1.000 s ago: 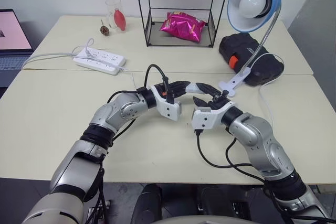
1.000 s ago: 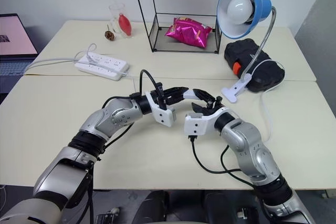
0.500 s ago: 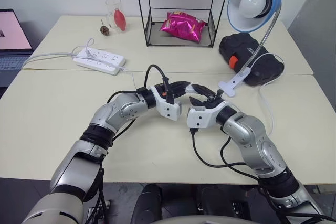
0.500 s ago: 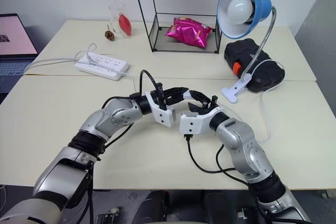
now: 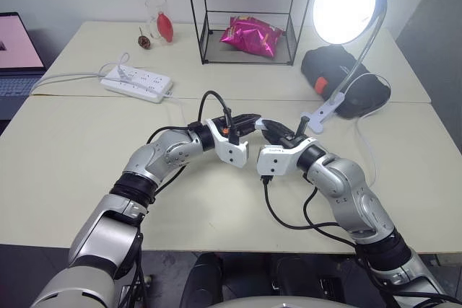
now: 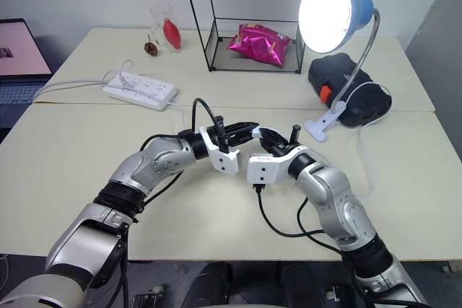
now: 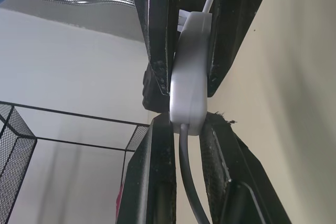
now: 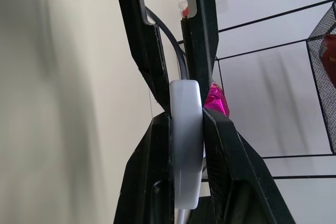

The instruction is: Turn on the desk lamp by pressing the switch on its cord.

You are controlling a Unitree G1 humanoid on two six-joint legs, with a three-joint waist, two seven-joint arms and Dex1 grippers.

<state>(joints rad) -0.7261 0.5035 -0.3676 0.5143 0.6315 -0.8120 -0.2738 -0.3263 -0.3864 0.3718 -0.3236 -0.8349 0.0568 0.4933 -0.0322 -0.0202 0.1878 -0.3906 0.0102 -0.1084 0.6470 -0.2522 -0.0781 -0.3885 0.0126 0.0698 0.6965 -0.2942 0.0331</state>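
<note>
The desk lamp (image 5: 345, 5) is lit, its round shade glowing white at the back right, on a chrome gooseneck above a white clip base (image 5: 317, 115). Its thin white cord (image 5: 368, 151) loops over the table to the right. At the table's middle, well above the surface, the small white switch (image 7: 190, 72) is pinched from both ends. My left gripper (image 5: 253, 120) is shut on the switch from the left. My right gripper (image 5: 268, 130) is shut on the switch (image 8: 186, 145) from the right, its fingertips meeting the left ones.
A white power strip (image 5: 137, 82) lies at the back left, beside a laptop (image 5: 14, 55). A black wire frame (image 5: 249, 12) holds a pink snack bag (image 5: 250, 35). A black case (image 5: 346, 81) sits behind the clip base. A glass (image 5: 160, 21) stands at the back.
My right gripper closed its fingers onto the switch, and the lamp went from dark to lit. The left arm has kept still.
</note>
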